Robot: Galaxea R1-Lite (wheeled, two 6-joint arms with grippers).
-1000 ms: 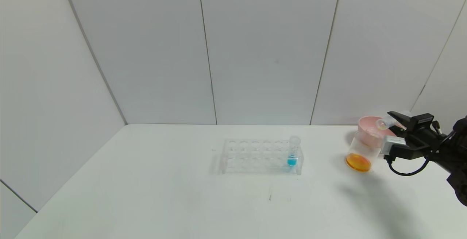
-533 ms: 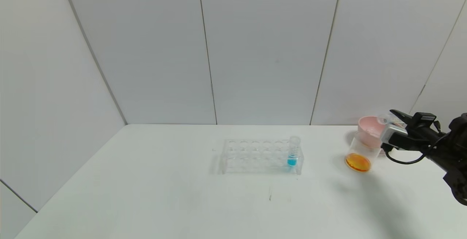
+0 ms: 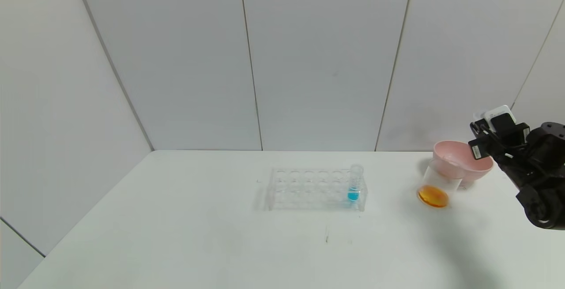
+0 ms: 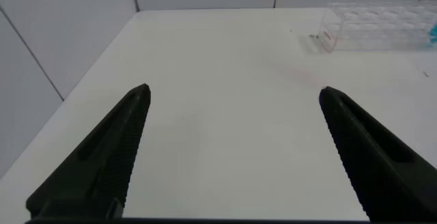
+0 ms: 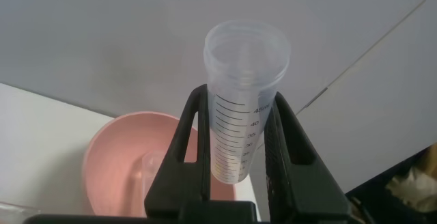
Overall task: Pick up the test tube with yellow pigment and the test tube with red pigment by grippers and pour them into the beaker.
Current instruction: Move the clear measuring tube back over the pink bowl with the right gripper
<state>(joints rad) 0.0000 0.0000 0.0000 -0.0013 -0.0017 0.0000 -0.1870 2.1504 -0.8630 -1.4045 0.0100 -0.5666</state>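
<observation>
Because the beaker (image 3: 436, 186) beside the pink bowl (image 3: 463, 161) already holds orange liquid, you see the right gripper (image 5: 235, 149) clamping an emptied test tube (image 5: 242, 108) upright above that bowl, likely for discarding, while the left gripper (image 4: 235, 149) idles open.

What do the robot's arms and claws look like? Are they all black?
Mostly black. The right arm is chunky, with rounded joints, a small white-grey box near its wrist, a white label and thin black cables. The right gripper has two long, flat black fingers that taper. The left gripper has two long black fingers narrowing to points.
</observation>
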